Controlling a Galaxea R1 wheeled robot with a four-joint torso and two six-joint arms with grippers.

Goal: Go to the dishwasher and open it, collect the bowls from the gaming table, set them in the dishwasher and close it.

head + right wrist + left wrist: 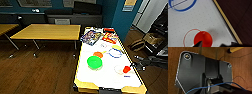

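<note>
Your right pincer (135, 65) hangs over the near right part of the gaming table (107, 78), just beside a small red bowl (126, 69); its fingers are apart. From the wrist, that red bowl (203, 38) sits directly below the dark fingertips, on the white dotted top. The green bowl (94, 62) lies further left of the pincer, an orange one (98, 54) beyond it

The red bowl (203, 38) is cut off by the right wrist picture's edge; the boxes (100, 36) at the worktop's far end are too blurred to read.
</note>
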